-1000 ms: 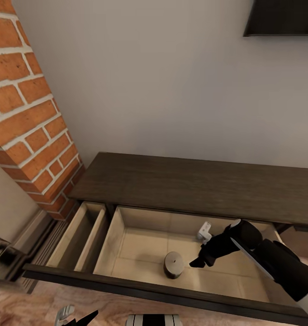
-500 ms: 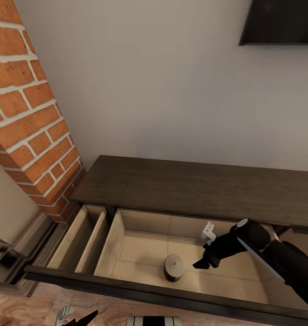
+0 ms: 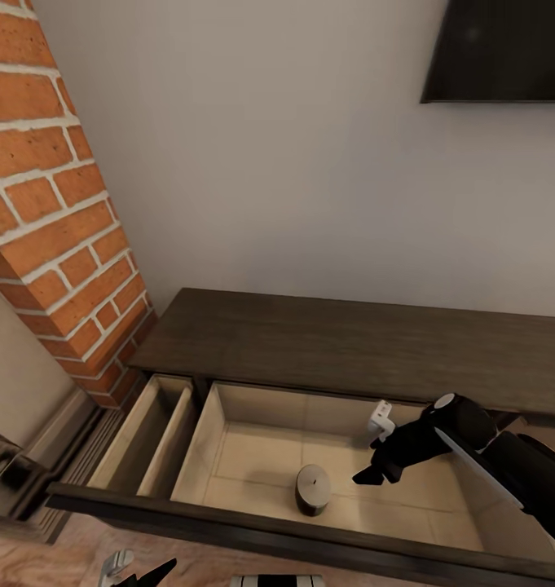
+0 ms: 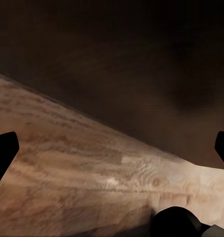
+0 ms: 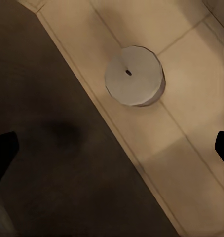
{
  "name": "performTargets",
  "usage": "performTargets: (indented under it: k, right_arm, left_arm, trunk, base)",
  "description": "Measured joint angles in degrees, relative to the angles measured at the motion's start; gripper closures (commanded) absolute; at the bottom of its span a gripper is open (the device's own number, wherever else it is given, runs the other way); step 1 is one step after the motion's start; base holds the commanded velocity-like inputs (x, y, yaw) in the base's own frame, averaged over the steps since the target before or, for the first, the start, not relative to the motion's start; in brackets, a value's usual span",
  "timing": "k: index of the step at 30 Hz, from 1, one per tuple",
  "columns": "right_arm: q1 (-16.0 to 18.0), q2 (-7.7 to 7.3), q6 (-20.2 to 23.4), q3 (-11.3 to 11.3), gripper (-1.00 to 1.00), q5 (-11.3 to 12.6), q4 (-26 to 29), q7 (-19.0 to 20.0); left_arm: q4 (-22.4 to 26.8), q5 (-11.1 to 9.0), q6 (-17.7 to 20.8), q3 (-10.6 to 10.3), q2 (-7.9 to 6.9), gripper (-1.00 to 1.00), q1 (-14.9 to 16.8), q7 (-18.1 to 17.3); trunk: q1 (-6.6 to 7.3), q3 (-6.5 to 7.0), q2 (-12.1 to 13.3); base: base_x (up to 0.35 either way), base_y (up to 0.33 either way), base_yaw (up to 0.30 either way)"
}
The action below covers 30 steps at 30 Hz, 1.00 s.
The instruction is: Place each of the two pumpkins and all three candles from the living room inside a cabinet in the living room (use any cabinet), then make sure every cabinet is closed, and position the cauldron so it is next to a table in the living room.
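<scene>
Right pincer (image 3: 373,471) wide open, empty, above candle (image 3: 313,488).

A long, low, dark brown cabinet (image 3: 342,346) stands against the wall with its wide drawer pulled fully open, pale beige inside. A single short, grey, round candle (image 3: 313,488) with a dark wick at the centre of its flat top stands upright on the drawer floor, near the dark front panel and apart from the side walls. From above, the candle (image 5: 134,75) appears as a pale disc.
</scene>
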State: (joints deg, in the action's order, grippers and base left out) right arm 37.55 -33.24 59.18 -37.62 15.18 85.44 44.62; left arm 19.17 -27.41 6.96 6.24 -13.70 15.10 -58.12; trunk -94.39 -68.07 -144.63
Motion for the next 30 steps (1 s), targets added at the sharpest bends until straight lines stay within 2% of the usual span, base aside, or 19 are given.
performTargets:
  k: [2, 8, 12, 17, 19, 30]
  right_arm:
    - [0.00, -0.18, 0.00, 0.02, -1.00, 0.19, 0.11, 0.00]
    - [0.00, -0.88, 0.02, 0.00, -1.00, 0.79, 0.34, 0.19]
    - [-0.03, -1.56, 0.05, -0.03, -1.00, 2.78, 0.32, 0.32]
    - [-0.08, -2.74, 0.07, -0.10, -1.00, 5.44, 0.34, 0.37]
    - [-0.08, -3.21, 0.07, -0.10, -1.00, 6.64, 0.37, 0.38]
    - [-0.09, -5.52, 0.05, -0.09, -1.00, 10.16, 0.52, 0.62]
  left_arm:
    - [0.00, 0.00, 0.00, 0.00, -0.01, -1.00, -0.01, 0.00]
    - [0.00, -0.06, 0.00, 0.00, -0.01, -1.00, 0.00, 0.00]
    - [0.00, -0.08, 0.02, 0.00, -0.02, -1.00, -0.03, 0.00]
    - [0.00, -0.12, 0.02, 0.00, -0.01, -1.00, -0.01, 0.00]
    - [0.00, -0.15, 0.02, 0.00, -0.02, -1.00, -0.01, -0.02]
    - [0.00, -0.18, 0.08, 0.00, -0.02, -1.00, 0.00, -0.04]
  trunk:
    - [0.05, 0.44, 0.03]
    - [0.05, 0.45, 0.03]
    - [0.15, 1.33, 0.08]
    - [0.15, 1.34, 0.08]
    - [0.21, 1.77, 0.11]
    - [0.49, 4.21, 0.25]
  base:
    - [0.000, 0.000, 0.000]
    - [0.000, 0.000, 0.000]
    - [0.000, 0.000, 0.000]
    - [0.000, 0.000, 0.000]
    - [0.000, 0.000, 0.000]
    - [0.000, 0.000, 0.000]
